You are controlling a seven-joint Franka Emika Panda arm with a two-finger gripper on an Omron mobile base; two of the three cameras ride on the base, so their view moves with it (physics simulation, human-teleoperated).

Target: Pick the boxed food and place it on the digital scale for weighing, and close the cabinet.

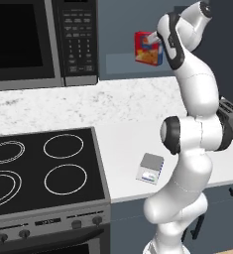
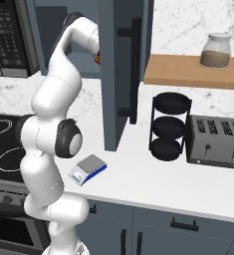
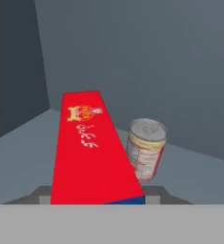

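Boxed food (image 1: 148,48) sits inside the cabinet (image 2: 119,74), upright on the inner shelf (image 1: 133,62), its red carton face with the orange-yellow picture turned toward us in the left base view. Our claw (image 3: 98,199) has its hand right at the carton's side there, and from the hand view we look along a long red face of the carton, which runs up from between the two finger tips (image 3: 45,198); the tips stand at either side of its near end, drawn in close to it, yet we cannot tell whether they truly clamp it. Just beside the carton, deeper on the same shelf, we see a small red-and-cream can (image 3: 146,148) standing upright, near the carton and seemingly apart from it. The cabinet door stands open, edge-on in the right base view, with its black bar handle (image 2: 135,69) facing us. Below on the white desk (image 2: 188,187) lies the digital scale (image 1: 150,168), flat, with nothing on its plate, close to the stove (image 1: 43,171) and well apart from the carton above. Farther along the desk we see a black three-tier rack (image 2: 169,125) and a toaster (image 2: 216,142), and a glass jar (image 2: 216,51) on a wooden shelf (image 2: 188,70). A black microwave (image 1: 41,39) hangs beside the cabinet.
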